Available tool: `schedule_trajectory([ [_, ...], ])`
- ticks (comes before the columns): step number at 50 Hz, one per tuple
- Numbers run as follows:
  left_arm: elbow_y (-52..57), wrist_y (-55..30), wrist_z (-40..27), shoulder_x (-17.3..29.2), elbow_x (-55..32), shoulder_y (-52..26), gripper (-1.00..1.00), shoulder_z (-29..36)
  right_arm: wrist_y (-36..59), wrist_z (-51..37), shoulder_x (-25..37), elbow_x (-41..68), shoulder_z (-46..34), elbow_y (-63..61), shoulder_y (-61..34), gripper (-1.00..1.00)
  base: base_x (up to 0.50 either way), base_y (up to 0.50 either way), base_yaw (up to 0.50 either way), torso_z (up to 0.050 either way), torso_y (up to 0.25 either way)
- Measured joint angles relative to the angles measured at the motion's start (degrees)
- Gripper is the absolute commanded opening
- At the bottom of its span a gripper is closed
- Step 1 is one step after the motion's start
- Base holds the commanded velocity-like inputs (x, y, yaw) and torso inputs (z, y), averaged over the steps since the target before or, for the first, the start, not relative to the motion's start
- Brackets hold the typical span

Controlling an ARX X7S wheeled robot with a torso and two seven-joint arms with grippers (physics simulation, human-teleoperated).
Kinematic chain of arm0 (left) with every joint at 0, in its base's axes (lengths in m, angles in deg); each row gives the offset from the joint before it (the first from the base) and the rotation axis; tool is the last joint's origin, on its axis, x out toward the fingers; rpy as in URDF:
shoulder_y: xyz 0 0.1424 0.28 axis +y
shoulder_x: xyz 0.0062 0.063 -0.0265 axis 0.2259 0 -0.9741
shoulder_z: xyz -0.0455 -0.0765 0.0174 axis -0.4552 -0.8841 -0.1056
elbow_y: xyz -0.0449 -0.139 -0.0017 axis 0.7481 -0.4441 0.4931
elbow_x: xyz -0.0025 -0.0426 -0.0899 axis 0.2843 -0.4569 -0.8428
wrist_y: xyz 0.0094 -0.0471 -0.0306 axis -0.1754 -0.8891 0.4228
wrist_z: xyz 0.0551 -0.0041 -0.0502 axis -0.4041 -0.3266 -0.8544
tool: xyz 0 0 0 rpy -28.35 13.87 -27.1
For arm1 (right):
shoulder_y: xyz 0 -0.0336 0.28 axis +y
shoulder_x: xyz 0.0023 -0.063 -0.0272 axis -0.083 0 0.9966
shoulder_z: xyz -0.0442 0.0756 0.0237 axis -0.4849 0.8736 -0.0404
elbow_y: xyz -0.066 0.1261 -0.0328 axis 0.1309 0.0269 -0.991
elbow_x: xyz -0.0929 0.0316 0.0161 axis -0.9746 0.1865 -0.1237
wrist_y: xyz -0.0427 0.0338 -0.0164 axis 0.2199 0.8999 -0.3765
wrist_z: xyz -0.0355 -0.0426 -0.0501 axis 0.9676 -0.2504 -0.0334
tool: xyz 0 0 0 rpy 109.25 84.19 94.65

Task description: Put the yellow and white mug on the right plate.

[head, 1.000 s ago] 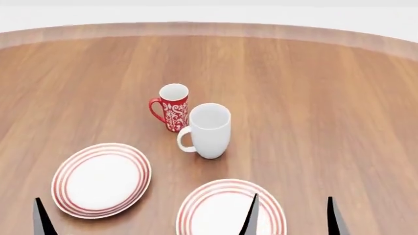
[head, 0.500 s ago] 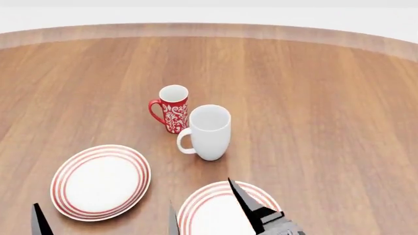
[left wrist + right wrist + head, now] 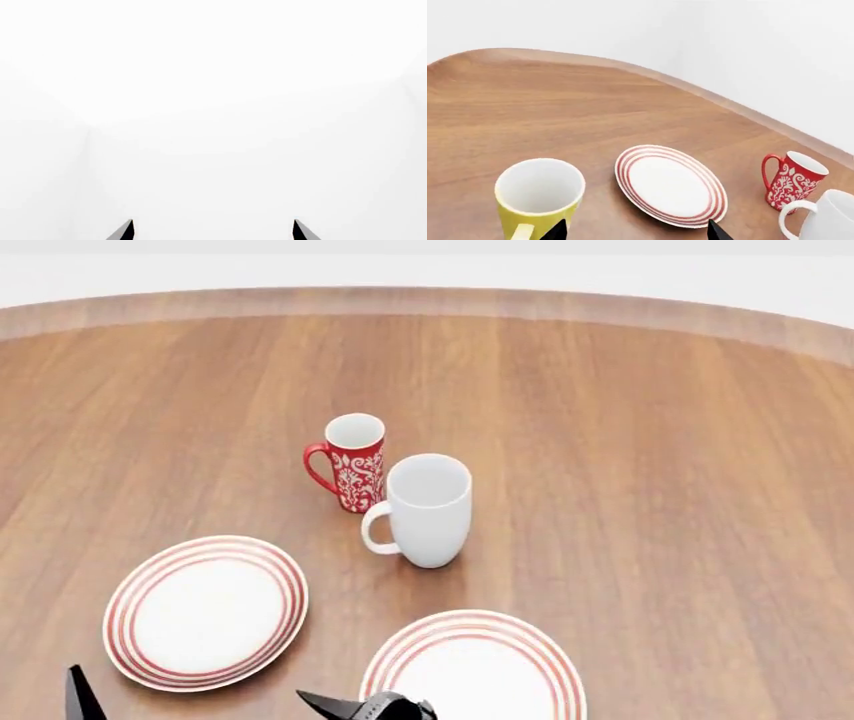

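Yellow and white mug [image 3: 538,196]: right-wrist view only

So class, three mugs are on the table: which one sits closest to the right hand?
The yellow mug, white inside, just ahead of the right hand. The red mug and white mug stand farther off.

The table [image 3: 641,440] looked like wood, warm brown with long straight grain and a smooth, faintly satin finish. The yellow and white mug [image 3: 539,197] seemed glazed ceramic, glossy yellow outside and plain white within. The right plate [image 3: 474,670] and the other plate [image 3: 207,608] looked like smooth white china with painted red rings. The white mug [image 3: 427,508] and the red patterned mug [image 3: 352,460] had the same smooth glazed look.
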Motion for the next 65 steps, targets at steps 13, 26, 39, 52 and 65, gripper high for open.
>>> schedule_trajectory([
  [13,-0.1,0.3,-0.8,0.5,0.3,0.1,1.00,0.6,-1.0,1.2,-2.1,-1.3,-3.4,5.7,-1.4,1.00,0.00,0.00,0.00,0.000,0.000],
  [26,0.6,-0.3,-1.1,1.0,0.4,0.2,1.00,1.1,-1.2,1.7,-4.3,-1.5,-5.4,10.6,-3.0,1.00,0.00,0.00,0.00,0.000,0.000],
  [39,2.2,-1.2,-1.2,1.6,0.4,0.7,1.00,1.5,-3.8,0.5,-7.8,-2.0,-7.4,18.6,-5.1,1.00,0.00,0.00,0.00,0.000,0.000],
  [52,3.9,-2.2,-1.1,2.0,0.2,1.2,1.00,2.0,-5.5,-2.3,-9.9,-1.0,-12.0,23.4,-6.2,1.00,0.00,0.00,0.00,0.000,0.000],
  [65,4.4,-2.5,-1.4,2.5,0.3,1.5,1.00,2.6,-4.0,-6.1,-10.7,8.0,-18.0,24.4,-8.2,1.00,0.00,0.00,0.00,0.000,0.000],
])
